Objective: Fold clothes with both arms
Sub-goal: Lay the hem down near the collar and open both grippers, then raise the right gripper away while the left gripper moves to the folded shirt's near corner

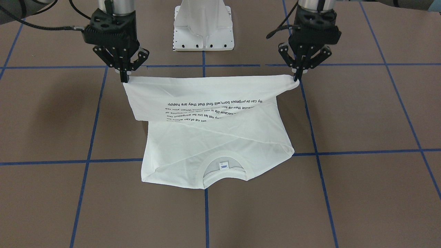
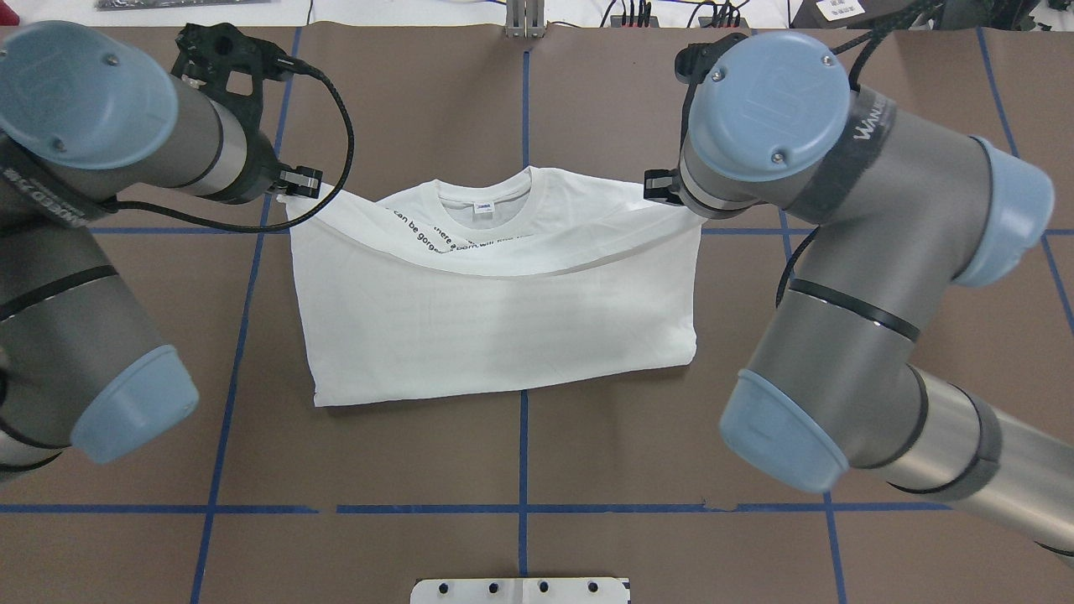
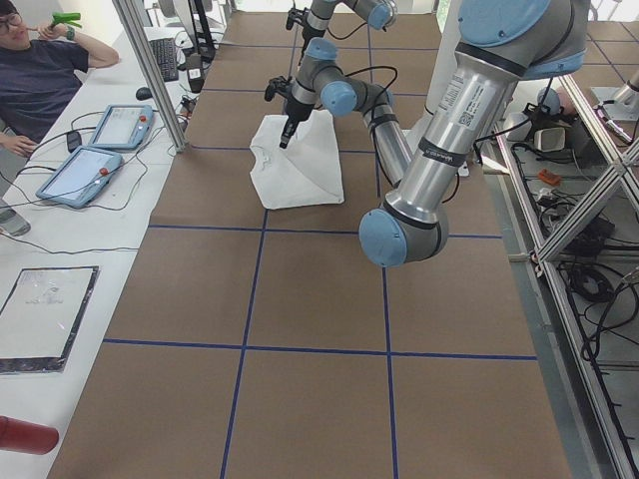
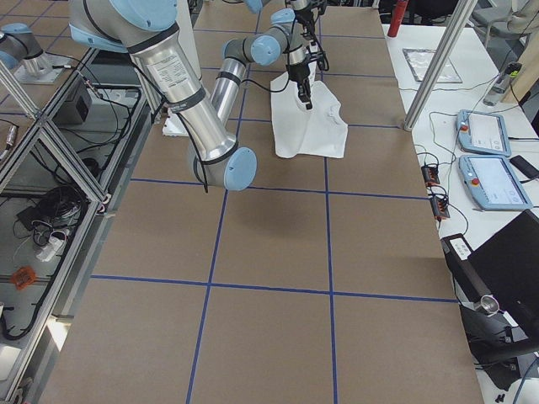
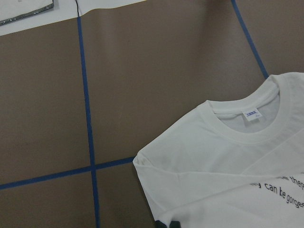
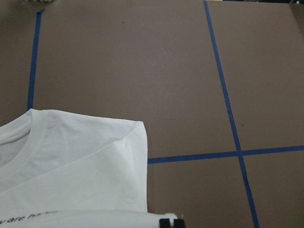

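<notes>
1. T-shirt (image 1: pixel 213 144), white: collar (image 1: pixel 224 176) end flat on brown table (image 1: pixel 361 113); opposite edge lifted, printed text showing.
2. Left gripper (image 1: pixel 297 78): fingers pinched onto one lifted corner.
3. Right gripper (image 1: pixel 125 80): fingers pinched onto the other corner.

Light: bright, even, from overhead.
Shadows: soft, faint patches on the table (image 1: pixel 51 193) under the lifted T-shirt (image 1: pixel 213 141).
Glare: white cloth slightly washed out in overhead view.
Focus: sharp; wrist views a little soft.
</notes>
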Tool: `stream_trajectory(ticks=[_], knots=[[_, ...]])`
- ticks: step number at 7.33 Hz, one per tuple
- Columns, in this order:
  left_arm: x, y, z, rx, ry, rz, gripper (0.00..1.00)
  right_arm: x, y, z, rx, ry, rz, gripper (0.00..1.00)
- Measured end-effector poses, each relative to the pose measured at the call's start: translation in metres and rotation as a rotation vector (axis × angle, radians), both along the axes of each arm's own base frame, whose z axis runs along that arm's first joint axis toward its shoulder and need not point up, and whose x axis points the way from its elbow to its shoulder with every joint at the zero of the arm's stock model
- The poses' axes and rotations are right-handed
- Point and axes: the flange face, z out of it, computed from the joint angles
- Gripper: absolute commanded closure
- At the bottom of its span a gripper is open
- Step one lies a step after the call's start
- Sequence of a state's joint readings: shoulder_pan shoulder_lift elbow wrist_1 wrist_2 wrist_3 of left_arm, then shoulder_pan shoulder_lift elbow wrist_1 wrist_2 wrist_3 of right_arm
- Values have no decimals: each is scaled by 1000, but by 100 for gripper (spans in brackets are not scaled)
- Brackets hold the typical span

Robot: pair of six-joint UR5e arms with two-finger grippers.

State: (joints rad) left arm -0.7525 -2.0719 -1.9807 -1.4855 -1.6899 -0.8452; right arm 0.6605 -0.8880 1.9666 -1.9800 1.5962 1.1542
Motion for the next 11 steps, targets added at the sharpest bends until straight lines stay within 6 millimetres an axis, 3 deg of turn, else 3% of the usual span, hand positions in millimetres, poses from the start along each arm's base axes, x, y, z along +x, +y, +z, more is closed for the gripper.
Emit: stream_trajectory(ticks=[2,4,5,6,8,9,11], knots=[[36,-36,44,10,-7,-12,100,-34,-45,25,4,14,14,100],[59,-59,77,15,-11,-17,100,-54,-80,54,3,38,18,100],[69,-67,88,19,-11,-17,1,-60,-94,68,1,47,22,1],[73,-72,94,30,-3,-15,0,-62,-103,77,-4,52,26,0],[58,-64,75,99,49,42,0,-49,-118,72,-24,26,8,0],[45,-50,69,109,86,86,0,-36,-124,67,-24,6,-35,0],[23,-13,84,80,131,118,0,-25,-125,68,-8,-11,-80,0]])
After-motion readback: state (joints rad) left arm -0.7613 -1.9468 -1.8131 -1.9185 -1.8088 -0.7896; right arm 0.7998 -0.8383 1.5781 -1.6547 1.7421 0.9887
